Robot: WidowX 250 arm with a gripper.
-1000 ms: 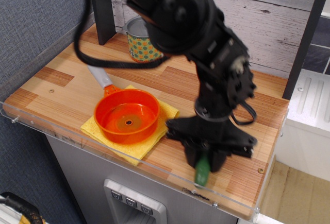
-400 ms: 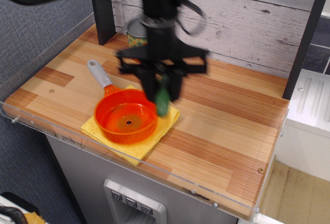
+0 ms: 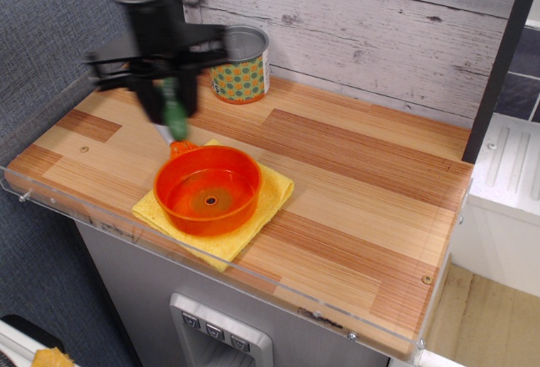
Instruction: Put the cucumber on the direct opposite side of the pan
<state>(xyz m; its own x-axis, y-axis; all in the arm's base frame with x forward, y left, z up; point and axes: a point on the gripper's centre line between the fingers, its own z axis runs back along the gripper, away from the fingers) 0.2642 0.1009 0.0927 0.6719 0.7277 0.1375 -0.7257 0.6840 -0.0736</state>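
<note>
While clamped, cucumber (image 3: pixel 175 112) hangs within claw (image 3: pixel 168 116).

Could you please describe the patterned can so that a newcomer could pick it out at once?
Look along the grey plank wall at the back of the wooden counter. The can stands upright against it, behind the orange pan. It alone has a metal rim and coloured dots.
</note>
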